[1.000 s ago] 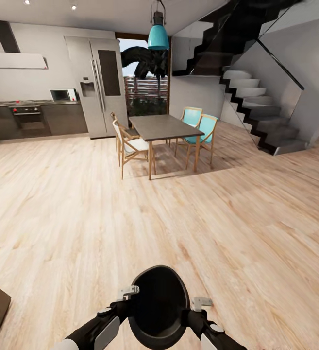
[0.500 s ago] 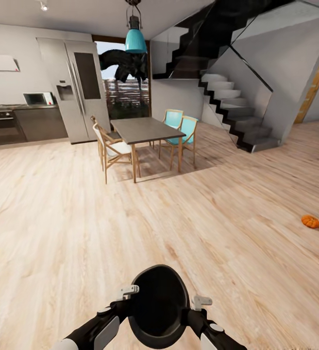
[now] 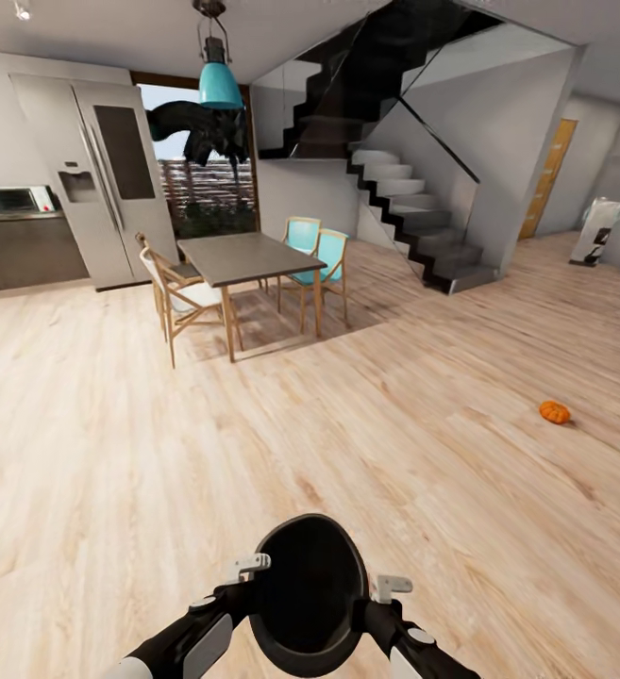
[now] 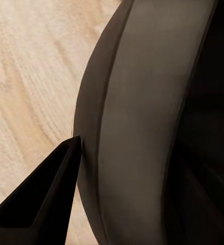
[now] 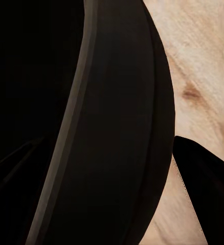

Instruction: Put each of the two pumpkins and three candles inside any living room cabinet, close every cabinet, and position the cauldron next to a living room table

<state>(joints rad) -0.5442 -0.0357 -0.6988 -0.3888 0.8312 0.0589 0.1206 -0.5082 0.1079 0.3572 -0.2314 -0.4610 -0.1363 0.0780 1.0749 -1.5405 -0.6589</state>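
Observation:
The black cauldron (image 3: 310,596) hangs low in front of me in the head view, its wide mouth facing up. My left gripper (image 3: 251,571) is shut on its left rim and my right gripper (image 3: 389,590) on its right rim. In the left wrist view the cauldron's wall (image 4: 137,122) stands between the fingers, with one dark finger (image 4: 40,204) outside it. The right wrist view shows the cauldron's rim (image 5: 112,132) with a finger (image 5: 209,178) on the outer side. One orange pumpkin (image 3: 555,412) lies on the wood floor far to my right. Candles and cabinet are out of view.
A grey dining table (image 3: 239,256) with wooden and teal chairs (image 3: 314,259) stands ahead to the left. Behind it are a steel fridge (image 3: 107,179) and kitchen counter. A dark staircase (image 3: 413,217) rises at centre right. A white object (image 3: 596,231) stands far right.
The whole view has swung to the right, so the table and fridge slid left and the pumpkin came further into the picture. Both grippers keep their hold on the cauldron.

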